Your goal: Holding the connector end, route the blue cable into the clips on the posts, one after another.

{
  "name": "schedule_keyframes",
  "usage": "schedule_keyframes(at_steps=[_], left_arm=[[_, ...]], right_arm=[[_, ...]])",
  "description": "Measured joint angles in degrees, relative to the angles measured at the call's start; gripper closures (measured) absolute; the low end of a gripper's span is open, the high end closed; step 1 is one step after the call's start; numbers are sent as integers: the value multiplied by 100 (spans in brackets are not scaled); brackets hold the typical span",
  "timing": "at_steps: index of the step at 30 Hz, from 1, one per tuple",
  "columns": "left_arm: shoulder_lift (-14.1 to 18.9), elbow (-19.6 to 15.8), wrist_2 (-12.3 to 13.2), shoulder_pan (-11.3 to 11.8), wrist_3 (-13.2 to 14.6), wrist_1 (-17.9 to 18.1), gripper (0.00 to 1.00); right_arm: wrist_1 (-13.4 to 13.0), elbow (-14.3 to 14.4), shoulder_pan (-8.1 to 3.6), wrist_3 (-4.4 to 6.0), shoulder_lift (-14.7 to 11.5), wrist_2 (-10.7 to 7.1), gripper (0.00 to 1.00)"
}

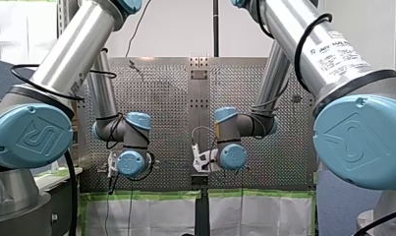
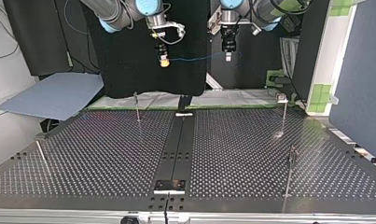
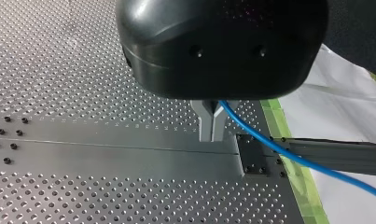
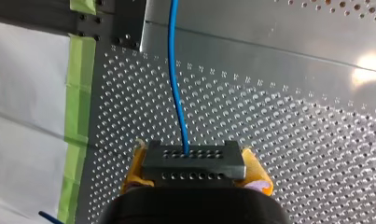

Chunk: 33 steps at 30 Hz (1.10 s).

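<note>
In the top view, my right arm's fingers [image 4: 255, 170] clamp the one connector [image 4: 193, 163], high over the bench's [image 2: 106, 154] arm-side edge. One blue cable [image 2: 195, 59] runs across to my left arm's fingers [image 3: 205, 122], pinched shut on it. Four posts [image 2: 137, 106]: one at the left edge, one near the arm-side edge, two by the right edge, with bare bench between.

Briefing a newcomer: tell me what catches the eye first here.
A blue cable spans the air between my right hand and my left hand, over the far edge of the table in the top view. The right hand pinches the grey connector in yellow pads. Thin posts on the table hold nothing.
</note>
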Motion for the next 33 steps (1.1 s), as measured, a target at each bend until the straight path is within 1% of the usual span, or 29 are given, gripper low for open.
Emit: schedule_keyframes(at_steps=[2,5,6,8,13,18,21,25,33], left_arm=[[4,3,8,9,-8,-9,100],[-25,50,41,63,-76,-114,100],[-50,64,47,76,-93,-175,100],[-90,75,47,89,-111,-284,100],[-97,97,-4,127,-137,-562,100],[93,171,-11,170,-201,-825,100],[236,193,64,188,-217,-972,100],[447,242,104,234,-334,-1187,100],[959,441,113,334,-488,-1697,100]], right_arm=[[81,-44,-14,48,-65,26,100],[239,-76,-16,181,-214,25,100],[289,-82,-15,223,-282,-5,100],[335,-86,-16,266,-385,-76,100],[363,-88,-23,386,-688,-353,100],[377,-89,-33,429,-992,-652,100],[384,-88,-48,455,-1166,-756,100],[385,-89,-73,518,-1333,-791,100],[377,-89,-113,556,-1385,-793,100]])
